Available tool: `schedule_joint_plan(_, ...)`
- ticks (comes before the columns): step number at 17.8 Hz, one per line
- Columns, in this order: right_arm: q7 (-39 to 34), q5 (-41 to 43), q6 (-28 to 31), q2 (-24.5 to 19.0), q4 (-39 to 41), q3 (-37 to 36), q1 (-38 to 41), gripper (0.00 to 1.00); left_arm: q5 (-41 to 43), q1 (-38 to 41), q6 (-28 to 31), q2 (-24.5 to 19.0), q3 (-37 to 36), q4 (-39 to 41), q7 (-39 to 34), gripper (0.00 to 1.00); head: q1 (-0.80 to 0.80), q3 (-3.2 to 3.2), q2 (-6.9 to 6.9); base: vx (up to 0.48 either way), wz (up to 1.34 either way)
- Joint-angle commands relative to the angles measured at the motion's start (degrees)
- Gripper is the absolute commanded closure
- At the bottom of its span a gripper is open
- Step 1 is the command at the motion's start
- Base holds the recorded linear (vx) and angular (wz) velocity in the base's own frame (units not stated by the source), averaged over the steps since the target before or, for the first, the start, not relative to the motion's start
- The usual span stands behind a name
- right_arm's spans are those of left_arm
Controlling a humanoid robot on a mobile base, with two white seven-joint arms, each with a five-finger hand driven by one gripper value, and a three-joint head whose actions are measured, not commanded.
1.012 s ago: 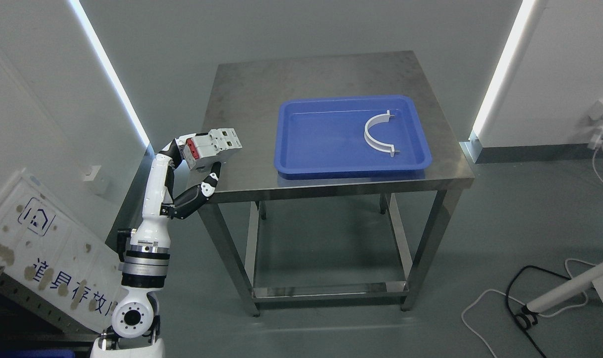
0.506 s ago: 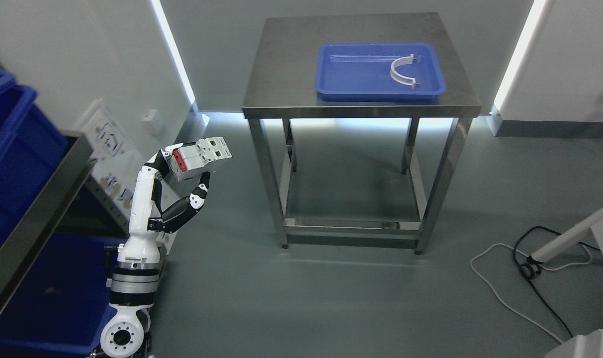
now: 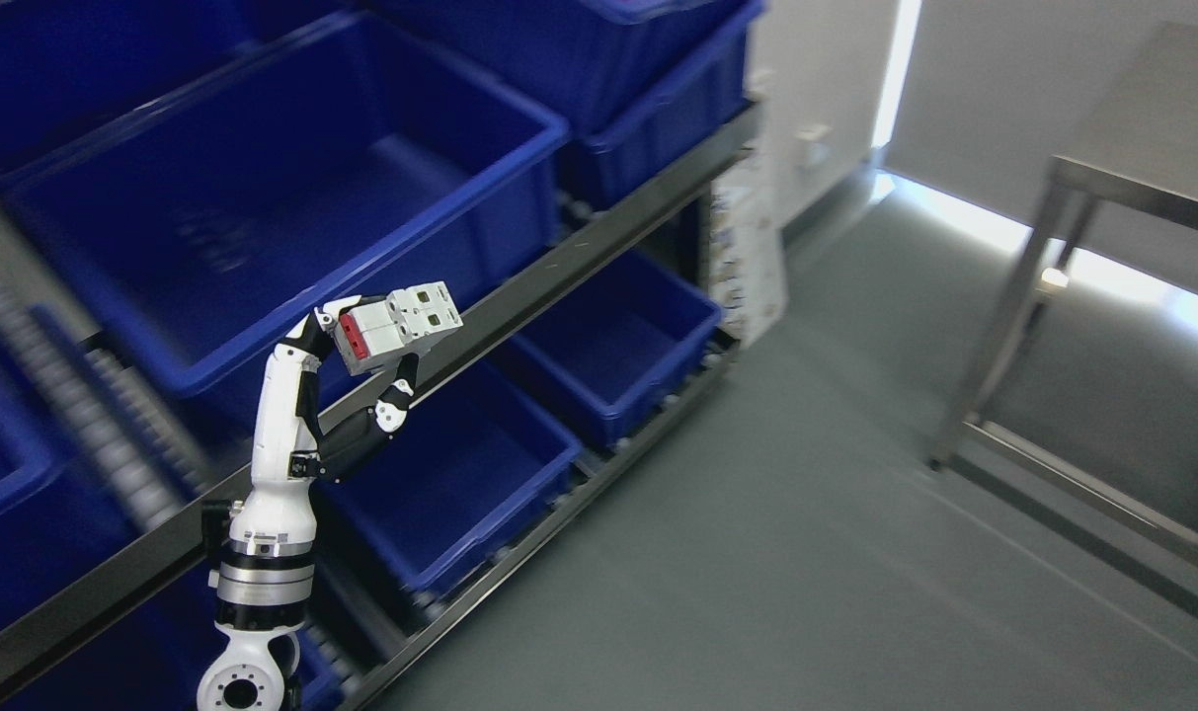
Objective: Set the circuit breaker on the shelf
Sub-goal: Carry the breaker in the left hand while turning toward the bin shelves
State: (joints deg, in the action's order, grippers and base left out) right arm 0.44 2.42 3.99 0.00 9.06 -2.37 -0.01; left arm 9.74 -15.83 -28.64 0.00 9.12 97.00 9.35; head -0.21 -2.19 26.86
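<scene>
My left hand (image 3: pixel 361 360) comes up from the lower left and is shut on the circuit breaker (image 3: pixel 398 326), a white and grey block with a red face. It holds the breaker in the air in front of the shelf rail (image 3: pixel 559 272). The shelf fills the left of the view with blue bins: a large upper bin (image 3: pixel 263 188) behind the hand and lower bins (image 3: pixel 440 484) below it. The right arm does not show.
More blue bins sit at the top (image 3: pixel 638 69) and lower right of the shelf (image 3: pixel 608 346). A white board (image 3: pixel 752 237) leans at the shelf's end. The steel table's leg (image 3: pixel 1003 316) stands at the right. Grey floor lies between shelf and table.
The camera has swung left from the table to the shelf, so the whole picture shifted. My left hand still holds the circuit breaker in the same pose.
</scene>
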Motion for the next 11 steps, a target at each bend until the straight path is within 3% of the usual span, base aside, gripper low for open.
schedule_joint_plan(1, -0.27, -0.04, -1.26, 1.00, 0.08, 0.00, 0.89, 0.00, -0.86, -7.87, 0.50, -1.00, -8.23, 0.91, -0.55, 0.80, 0.00, 0.00, 0.00, -0.304, 1.57)
schedule_joint_plan(4, -0.27, 0.05, -1.26, 1.00, 0.08, 0.00, 0.89, 0.00, -0.95, -11.94, 3.93, -1.00, -11.32, 0.91, -0.91, 0.80, 0.00, 0.00, 0.00, -0.269, 1.50)
schedule_joint_plan(7, -0.27, 0.05, -1.26, 1.00, -0.01, 0.00, 0.89, 0.00, -0.95, -12.29, 7.79, -1.00, -9.66, 0.91, -0.04, 0.80, 0.00, 0.00, 0.00, -0.144, 1.21)
schedule_joint_plan(11, -0.27, 0.05, -1.26, 1.00, -0.01, 0.00, 0.89, 0.00, -0.86, -16.42, 12.80, -1.00, -9.57, 0.12, 0.76, 0.80, 0.00, 0.00, 0.00, -0.015, 0.37)
